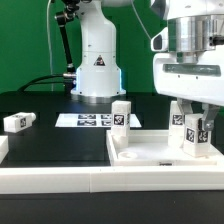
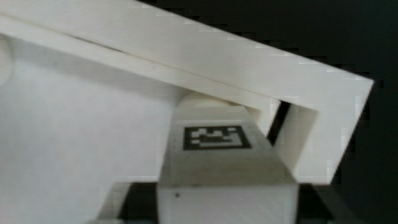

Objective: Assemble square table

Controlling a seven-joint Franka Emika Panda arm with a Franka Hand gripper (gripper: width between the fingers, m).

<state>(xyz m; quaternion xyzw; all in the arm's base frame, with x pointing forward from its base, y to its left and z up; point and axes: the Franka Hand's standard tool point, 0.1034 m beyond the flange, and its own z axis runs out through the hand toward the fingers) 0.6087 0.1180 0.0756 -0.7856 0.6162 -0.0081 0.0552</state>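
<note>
The white square table slab [image 1: 150, 152] lies flat at the front of the exterior view's right. One white tagged leg [image 1: 121, 113] stands upright at its far left corner. My gripper [image 1: 195, 122] is over the slab's right side, shut on another upright leg [image 1: 196, 137] whose lower end is at the slab surface. A further tagged leg [image 1: 178, 121] shows just beside it, partly hidden. One more leg [image 1: 18, 121] lies on the black table at the exterior view's left. In the wrist view the held leg [image 2: 214, 140] sits between my black fingers [image 2: 139, 203], next to the slab's raised rim [image 2: 178, 60].
The robot base [image 1: 97, 70] stands at the back centre. The marker board [image 1: 88, 120] lies flat in front of it. A long white rail [image 1: 60, 182] borders the table's front edge, with a white block [image 1: 3, 150] at the far left.
</note>
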